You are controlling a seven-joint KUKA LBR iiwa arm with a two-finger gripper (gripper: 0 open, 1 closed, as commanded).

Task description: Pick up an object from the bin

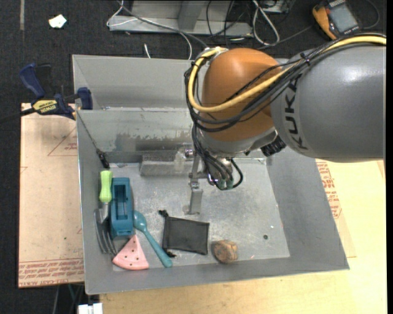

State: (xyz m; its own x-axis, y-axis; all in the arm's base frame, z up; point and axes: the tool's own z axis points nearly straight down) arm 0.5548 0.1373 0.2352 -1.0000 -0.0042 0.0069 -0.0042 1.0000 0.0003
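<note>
Front row of grey bin [261, 211]: one pink wedge [131, 256], one brown stone [225, 251], one black pouch [185, 236], one teal spoon [149, 236]. Left wall: one blue dispenser [121, 205], one green stick [105, 186], one grey fork [101, 236]. Pincer [195, 207] hangs over bare metal just behind the pouch; spread or pressed together, cannot tell. Arm [344, 92] reads "KUKA". Cables [233, 18] on dark floor beyond.

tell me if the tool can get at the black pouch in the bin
Probably yes: the tool hangs just behind the black pouch, which lies flat with nothing on top; the brown lump and teal spoon lie beside it.
</note>
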